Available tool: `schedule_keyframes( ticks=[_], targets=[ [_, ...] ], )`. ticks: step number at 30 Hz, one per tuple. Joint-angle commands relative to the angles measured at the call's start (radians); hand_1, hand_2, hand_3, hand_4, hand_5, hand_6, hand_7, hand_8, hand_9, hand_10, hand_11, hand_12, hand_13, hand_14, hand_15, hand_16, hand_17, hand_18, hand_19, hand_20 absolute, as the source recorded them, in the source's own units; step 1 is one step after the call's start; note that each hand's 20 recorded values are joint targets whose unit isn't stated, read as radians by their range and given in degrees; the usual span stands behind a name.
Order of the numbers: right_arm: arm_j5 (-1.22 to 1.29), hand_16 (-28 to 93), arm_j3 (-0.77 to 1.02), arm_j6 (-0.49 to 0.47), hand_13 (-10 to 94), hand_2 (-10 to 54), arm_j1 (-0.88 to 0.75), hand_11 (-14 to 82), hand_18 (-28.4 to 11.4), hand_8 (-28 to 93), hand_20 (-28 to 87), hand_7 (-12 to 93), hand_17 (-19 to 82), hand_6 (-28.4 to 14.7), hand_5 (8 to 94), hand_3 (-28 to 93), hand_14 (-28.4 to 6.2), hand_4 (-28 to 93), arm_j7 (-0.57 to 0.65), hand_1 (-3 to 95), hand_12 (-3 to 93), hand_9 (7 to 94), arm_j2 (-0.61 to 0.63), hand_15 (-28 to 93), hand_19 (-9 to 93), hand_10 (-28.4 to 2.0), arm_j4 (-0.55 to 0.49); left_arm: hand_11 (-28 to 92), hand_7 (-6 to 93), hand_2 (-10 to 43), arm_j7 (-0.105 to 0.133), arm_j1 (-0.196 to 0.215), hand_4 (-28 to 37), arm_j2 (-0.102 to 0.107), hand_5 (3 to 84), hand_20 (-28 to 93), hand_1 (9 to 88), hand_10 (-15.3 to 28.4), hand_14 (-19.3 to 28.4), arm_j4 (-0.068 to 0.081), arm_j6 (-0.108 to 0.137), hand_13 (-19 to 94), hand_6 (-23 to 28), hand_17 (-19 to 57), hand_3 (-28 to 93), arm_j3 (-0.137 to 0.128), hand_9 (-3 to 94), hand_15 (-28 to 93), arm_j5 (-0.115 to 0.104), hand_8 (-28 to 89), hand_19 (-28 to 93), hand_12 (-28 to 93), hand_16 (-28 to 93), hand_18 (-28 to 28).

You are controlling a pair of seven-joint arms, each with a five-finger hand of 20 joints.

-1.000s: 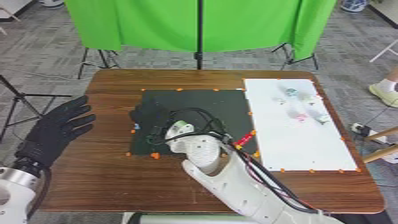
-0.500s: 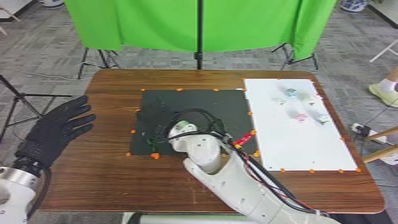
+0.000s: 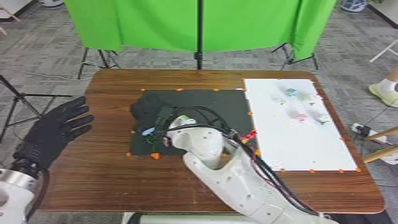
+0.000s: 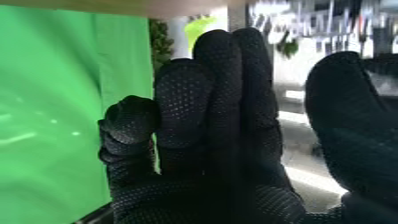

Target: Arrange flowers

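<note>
The flowers (image 3: 301, 117) on the white sheet (image 3: 306, 147) are blurred.

Smooth wood tbl (image 3: 98, 185), cloth drape (image 3: 147, 25)

Small pale flowers (image 3: 301, 117) lie on the white sheet (image 3: 306, 150), a blue flower (image 3: 147, 131) against the black mat (image 3: 209, 96).

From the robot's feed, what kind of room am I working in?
Probably a lab or studio: a green backdrop behind the table, light stands on the floor, and orange markers around the black mat.
</note>
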Motion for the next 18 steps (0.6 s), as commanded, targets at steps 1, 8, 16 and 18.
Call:
schedule_keyframes(
  ticks=[1, 8, 16, 18],
  targets=[
    [0.028, 27, 0.087, 0.004, 59, -4.8, 0.024, 43.8, -17.9, -25, 44, 38, 31, -1.3, 56.5, 87, -7.5, -28, 0.061, 23.1, 25.6, 59.9, 0.136, 69, 87, -10.5, -0.106, 29, 23.2, -0.5, 0.027, 0.066, -27.3, -0.056, 28.9, 9, 26.8, 10.0, 12.9, -0.018, 0.004, 15, 2.9, -9.8, 72, -0.024, 20.2, 44, 0.004, -13, 47, 13, -3, 19.5],
    [0.068, 15, 0.220, 0.020, 38, -5.5, 0.003, 40.6, -16.5, -26, 37, 38, 20, -2.9, 36.3, 92, -8.1, -28, 0.164, 22.7, 20.7, 36.5, 0.402, 64, 72, -12.1, -0.115, 29, 23.3, -0.5, 0.029, 0.075, -27.2, -0.077, 28.9, 9, 26.7, 10.0, 12.9, -0.018, 0.006, 15, 3.0, -9.8, 72, -0.035, 20.2, 44, 0.003, -13, 47, 13, -3, 19.5],
    [0.162, 10, 0.428, -0.013, 22, -6.5, -0.166, 27.5, -16.8, -20, 26, 26, 13, -5.1, 25.6, 91, -11.1, -28, 0.312, 22.0, 19.2, 24.7, 0.636, 45, 60, -13.8, -0.175, 29, 23.3, -0.5, 0.040, 0.106, -27.2, -0.091, 28.9, 9, 26.8, 10.1, 12.9, -0.027, 0.009, 15, 2.9, -9.8, 72, -0.049, 20.3, 44, 0.002, -13, 47, 13, -3, 19.5],
    [0.160, 10, 0.473, -0.004, 24, -7.1, -0.217, 27.1, -17.0, -19, 25, 26, 14, -5.1, 25.6, 91, -10.8, -28, 0.322, 22.2, 19.5, 25.4, 0.664, 44, 60, -13.4, -0.188, 29, 23.2, -0.5, 0.041, 0.104, -27.2, -0.090, 28.9, 9, 26.8, 10.0, 12.9, -0.026, 0.008, 15, 2.9, -9.8, 72, -0.052, 20.3, 44, 0.003, -13, 47, 13, -3, 19.5]
  ],
)
